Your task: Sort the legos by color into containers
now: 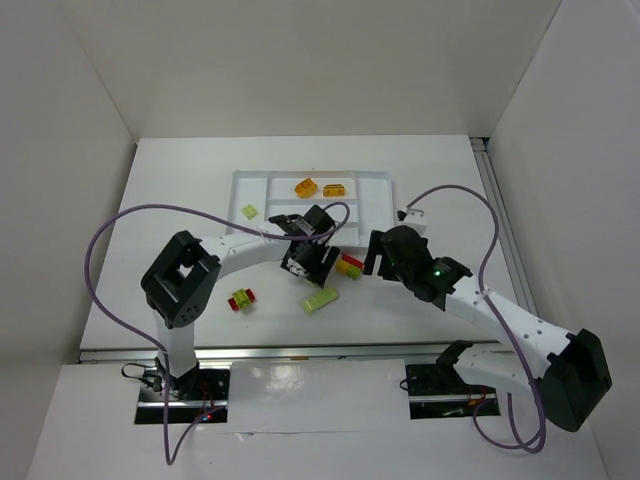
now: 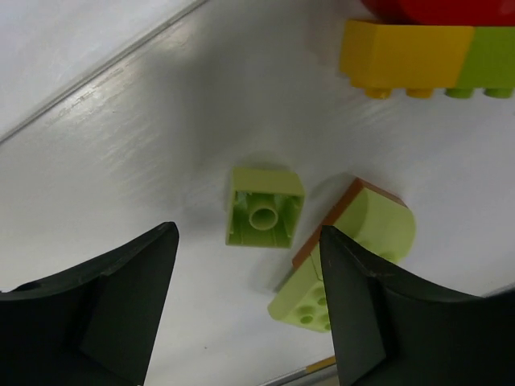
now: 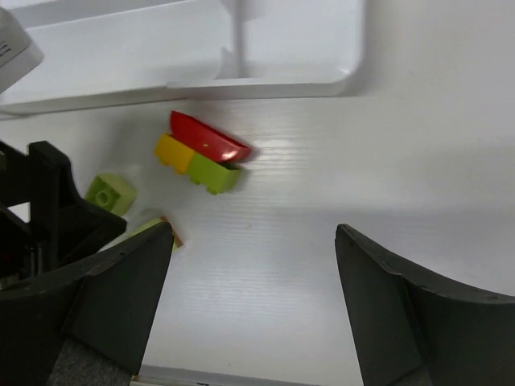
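Observation:
My left gripper (image 1: 308, 266) is open and empty, low over the table just in front of the white tray (image 1: 372, 186). In its wrist view the gripper (image 2: 249, 310) hovers near a small light green brick (image 2: 264, 207) lying studs-down. A larger rounded green piece on an orange-brown plate (image 2: 358, 241) lies beside the right finger; it also shows from above (image 1: 320, 300). A red, yellow and green stack (image 1: 350, 265) lies between the arms and shows in the right wrist view (image 3: 205, 153). My right gripper (image 3: 253, 305) is open and empty, over bare table.
The tray holds two yellow-orange bricks (image 1: 305, 186) (image 1: 334, 190) in a far slot and a green brick (image 1: 248, 211) in its left section. A red, green and yellow stack (image 1: 241, 299) lies on the table at the front left. The tray's near edge (image 3: 241, 84) is close.

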Robot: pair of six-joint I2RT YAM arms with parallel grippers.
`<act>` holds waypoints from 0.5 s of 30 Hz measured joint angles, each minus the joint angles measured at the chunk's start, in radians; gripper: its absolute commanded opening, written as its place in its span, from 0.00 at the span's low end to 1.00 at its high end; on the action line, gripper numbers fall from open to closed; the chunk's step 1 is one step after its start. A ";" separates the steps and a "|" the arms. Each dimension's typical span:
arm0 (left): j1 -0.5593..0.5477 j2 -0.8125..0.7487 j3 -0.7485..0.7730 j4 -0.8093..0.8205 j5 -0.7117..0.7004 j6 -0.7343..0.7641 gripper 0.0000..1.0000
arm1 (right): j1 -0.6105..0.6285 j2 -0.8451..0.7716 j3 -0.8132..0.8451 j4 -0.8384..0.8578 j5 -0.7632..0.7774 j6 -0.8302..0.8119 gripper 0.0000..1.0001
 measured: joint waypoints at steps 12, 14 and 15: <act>0.003 0.065 0.020 0.019 -0.060 -0.009 0.20 | -0.047 -0.032 -0.020 -0.057 0.061 0.014 0.90; 0.003 0.056 0.018 0.018 -0.076 -0.023 0.17 | -0.047 -0.029 -0.020 -0.057 0.061 0.014 0.90; 0.003 0.042 0.016 0.011 -0.087 -0.029 0.15 | -0.047 -0.029 -0.020 -0.056 0.061 0.014 0.90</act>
